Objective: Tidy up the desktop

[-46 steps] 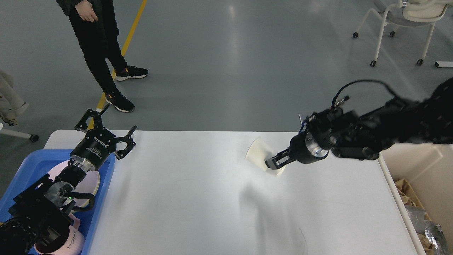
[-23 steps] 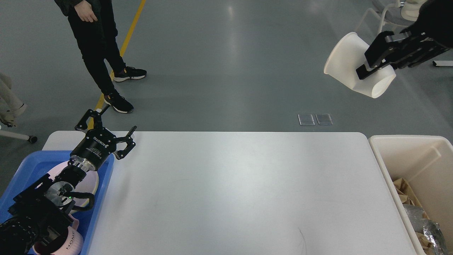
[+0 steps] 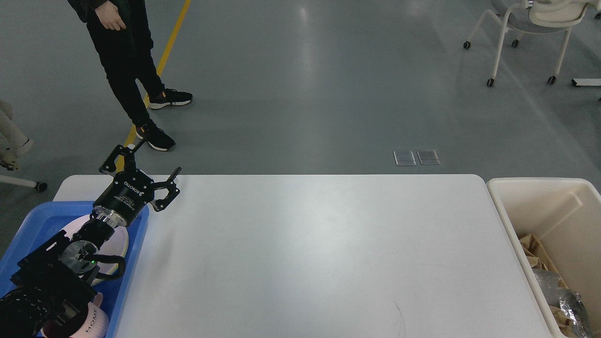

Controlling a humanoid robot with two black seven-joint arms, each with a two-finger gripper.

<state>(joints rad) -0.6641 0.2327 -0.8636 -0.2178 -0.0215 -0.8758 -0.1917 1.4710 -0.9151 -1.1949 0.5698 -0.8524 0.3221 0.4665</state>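
The left tool (image 3: 141, 171) hangs released, fingers spread, over the white desk (image 3: 310, 253) at its ten o'clock corner, above the blue tray (image 3: 28, 225); the right tool is out of view.

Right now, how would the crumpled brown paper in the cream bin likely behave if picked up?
The crumpled brown paper looks creased and thin, so probably light and floppy, yielding under a grip. It lies against silvery foil-like scraps in the cream bin, so lifting it may drag those along.
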